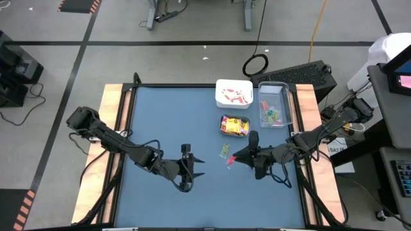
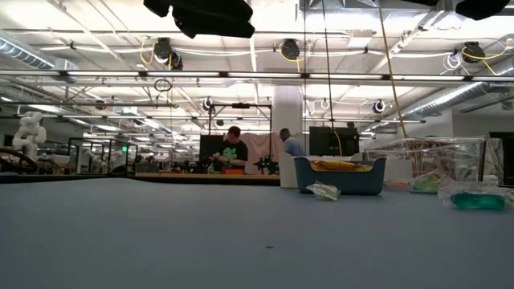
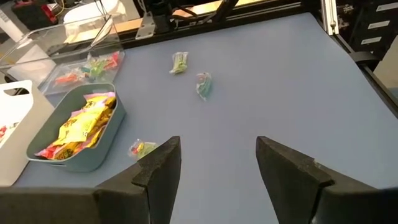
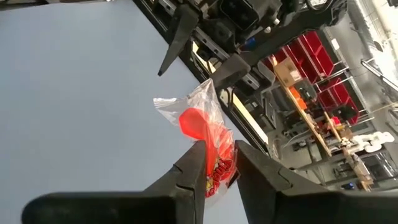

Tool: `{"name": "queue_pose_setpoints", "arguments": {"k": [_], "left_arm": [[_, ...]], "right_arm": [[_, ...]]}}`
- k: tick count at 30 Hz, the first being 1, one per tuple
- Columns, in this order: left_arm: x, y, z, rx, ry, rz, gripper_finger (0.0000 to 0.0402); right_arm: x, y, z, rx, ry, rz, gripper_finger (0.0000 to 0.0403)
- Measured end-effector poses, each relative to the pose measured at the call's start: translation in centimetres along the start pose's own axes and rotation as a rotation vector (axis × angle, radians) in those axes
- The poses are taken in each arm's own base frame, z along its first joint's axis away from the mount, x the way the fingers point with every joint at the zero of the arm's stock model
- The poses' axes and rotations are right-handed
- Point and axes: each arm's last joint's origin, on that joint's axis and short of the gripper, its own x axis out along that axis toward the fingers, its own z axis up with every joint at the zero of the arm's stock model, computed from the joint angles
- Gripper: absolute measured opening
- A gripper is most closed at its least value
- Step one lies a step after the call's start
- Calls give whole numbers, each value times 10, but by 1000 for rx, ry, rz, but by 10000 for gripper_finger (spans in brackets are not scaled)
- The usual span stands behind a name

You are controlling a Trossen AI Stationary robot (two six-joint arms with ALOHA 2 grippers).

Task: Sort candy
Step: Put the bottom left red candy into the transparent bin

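While the right pincer [image 4: 216, 163] grips a red candy [image 4: 202, 134] near the teal tub [image 1: 236, 126], next comes carrying it to the clear box [image 1: 275, 106]; the left pincer [image 3: 217, 163] waits open.

Left gripper [image 3: 214, 171] agape, well above mid-table; right gripper [image 4: 217, 165] pinched closed, opposite it.

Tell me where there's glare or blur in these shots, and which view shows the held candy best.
Low view: bright ceiling lights glare, and the teal tray looks soft. High view: even light, candy tiny. Right wrist view: clearest, the red candy in its shiny clear wrapper pinched by the right gripper. Left wrist view: sharp table, left gripper open.
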Motion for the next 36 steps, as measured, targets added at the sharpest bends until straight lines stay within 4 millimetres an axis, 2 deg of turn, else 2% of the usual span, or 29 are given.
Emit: {"name": "queue_pose_setpoints", "arguments": {"k": [13,18,25,34,36], "left_arm": [[0,0,1,-4,-6,-5,215],[0,0,1,-4,-6,-5,215],[0,0,1,-6,-6,-5,215],[0,0,1,-29,-6,-5,215],[0,0,1,-29,-6,-5,215]], "right_arm": [[0,-1,2,23,-18,-12,73],[0,-1,2,129,-19,-11,73],[0,-2,2,404,-26,-12,73],[0,-2,3,944,-37,-7,73],[0,-2,3,1010,-37,-6,73]]}}
